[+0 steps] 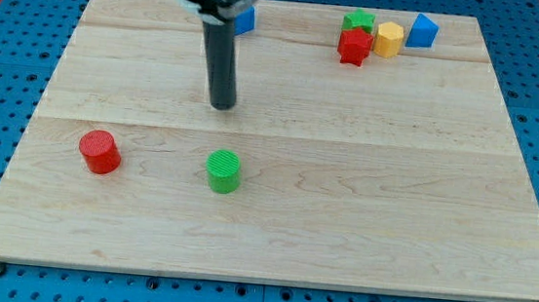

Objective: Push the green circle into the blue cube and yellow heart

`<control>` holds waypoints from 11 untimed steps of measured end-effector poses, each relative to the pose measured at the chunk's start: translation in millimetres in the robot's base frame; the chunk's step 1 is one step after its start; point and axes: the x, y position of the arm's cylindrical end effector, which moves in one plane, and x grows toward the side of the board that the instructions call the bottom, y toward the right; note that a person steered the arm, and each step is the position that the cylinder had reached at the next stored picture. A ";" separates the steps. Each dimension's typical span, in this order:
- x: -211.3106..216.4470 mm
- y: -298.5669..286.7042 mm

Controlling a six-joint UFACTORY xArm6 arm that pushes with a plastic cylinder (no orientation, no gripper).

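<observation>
The green circle (223, 170) lies on the wooden board (365, 179), left of centre toward the view's bottom. My tip (222, 106) stands above it in the view, a short gap away, not touching. A blue block (245, 19) sits at the view's top, partly hidden behind my rod. A yellow block (388, 39) sits at the top right in a cluster; its shape is not clear. A blue block (422, 30) stands just right of it.
A red circle (100, 151) lies at the view's left. A red star (354, 46) and a green star (359, 22) sit in the top-right cluster beside the yellow block. A blue pegboard (3, 69) surrounds the board.
</observation>
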 end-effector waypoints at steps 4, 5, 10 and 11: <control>37.3 53.3; 20.6 54.0; -49.7 91.5; -50.6 90.6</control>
